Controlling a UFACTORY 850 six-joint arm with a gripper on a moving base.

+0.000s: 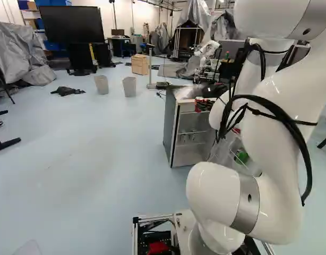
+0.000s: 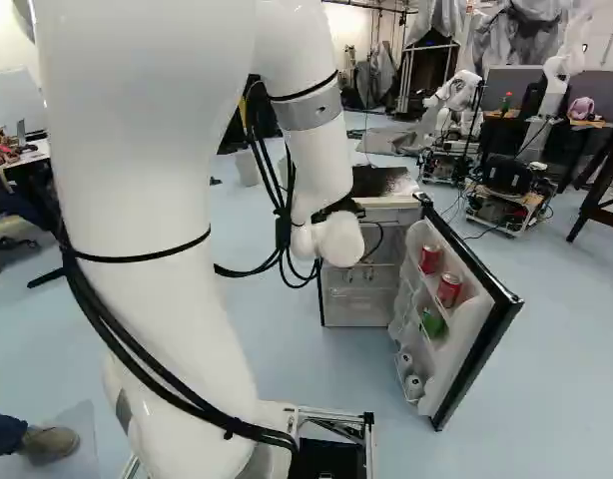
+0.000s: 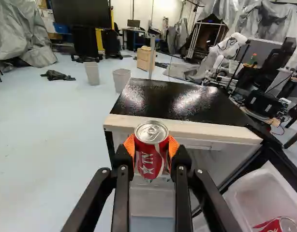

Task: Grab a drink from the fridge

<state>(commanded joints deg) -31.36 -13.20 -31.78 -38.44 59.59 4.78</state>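
1 red can [image 3: 151, 162]: smooth metal cylinder, bare silver rim, domed lid with a pull tab, white markings down its side
Hand [image 1: 204, 102]: black, straight-edged fingers, clamped on the red can from 2 sides
Pads [image 3: 129, 145]: orange, ribbed, pressed against the can's upper sides
Can's place: upright between the pads of the hand [image 3: 151, 147], in front of the fridge's open side; the lid stands above the fingertips
Fridge [image 3: 175, 99]: box shape, glossy black top with a speckled sheen, pale flat strip along its front edge
Door [image 2: 471, 334]: swung open, black frame, white moulded inner panel with shelves
Door shelves: 2 red cans [image 2: 449, 289], 1 green thing [image 2: 432, 322] lower, 2 pale rounded things [image 2: 414, 386] near the foot
Hidden: much of the fridge's inside, behind the can and the hand; in the right base view the white arm [image 2: 341, 239] covers the hand
Cut off: 1 red can in the door at the wrist view's edge
Hard to make out: what the green thing is
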